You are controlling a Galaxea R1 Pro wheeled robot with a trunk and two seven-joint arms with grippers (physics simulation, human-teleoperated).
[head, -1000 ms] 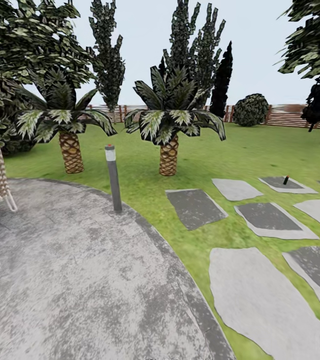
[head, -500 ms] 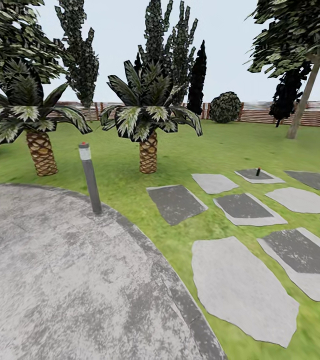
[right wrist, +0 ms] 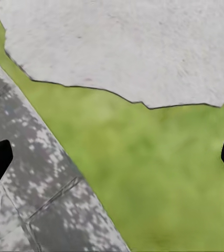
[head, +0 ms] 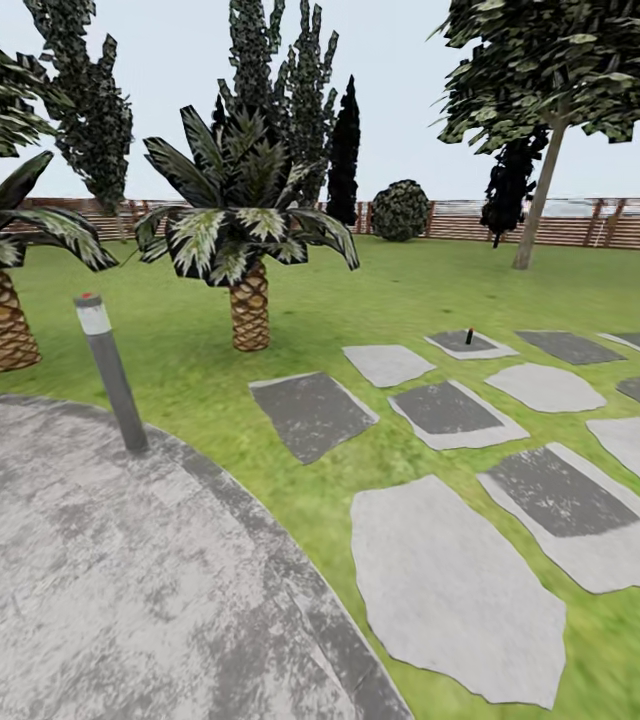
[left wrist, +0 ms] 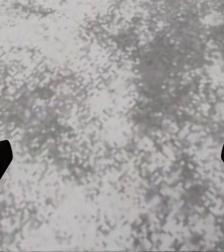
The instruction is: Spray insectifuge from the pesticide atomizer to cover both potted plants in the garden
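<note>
Hanging wide open, both tools (left wrist: 112, 157) (right wrist: 112, 157) empty.

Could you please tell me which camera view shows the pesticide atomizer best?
The head view: the pesticide atomizer stands as a small dark shape on a far stepping stone. The left wrist view looks at grey paving, the right wrist view at lawn.

Head view looks forward over patio (head: 110, 590) and lawn (head: 380, 300); wrist views face down close, right sharing patio edge (right wrist: 49, 173)
</note>
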